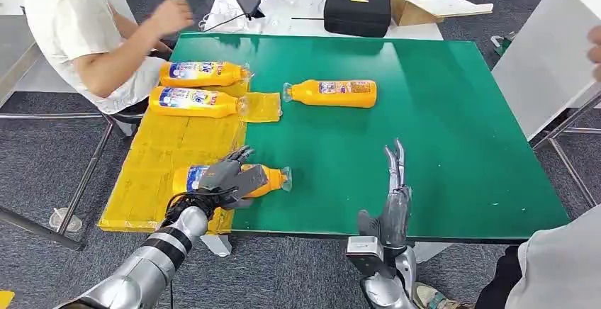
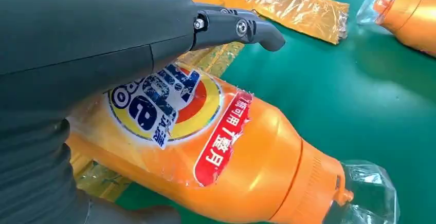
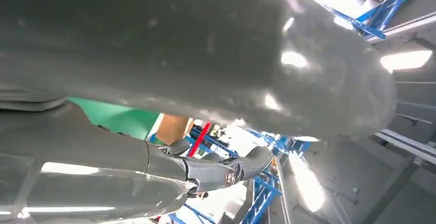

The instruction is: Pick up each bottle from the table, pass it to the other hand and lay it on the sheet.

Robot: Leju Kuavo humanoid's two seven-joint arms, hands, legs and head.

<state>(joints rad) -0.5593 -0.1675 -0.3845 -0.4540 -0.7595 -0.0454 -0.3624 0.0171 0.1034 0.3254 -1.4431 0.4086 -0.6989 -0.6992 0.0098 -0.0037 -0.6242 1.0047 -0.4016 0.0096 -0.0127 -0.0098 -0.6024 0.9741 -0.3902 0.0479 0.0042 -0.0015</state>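
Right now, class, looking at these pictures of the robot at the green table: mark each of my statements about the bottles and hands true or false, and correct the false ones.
1. The left hand rests on an orange bottle lying on its side. True.
2. The right hand holds a bottle. False: it holds nothing, its fingers straight and pointing away over the green table.
3. Two bottles lie at the far end of the yellow sheet. True.
4. The lone bottle on the green stands upright. False: it lies on its side.
5. The black case sits on the yellow sheet. False: it sits on the white table beyond.
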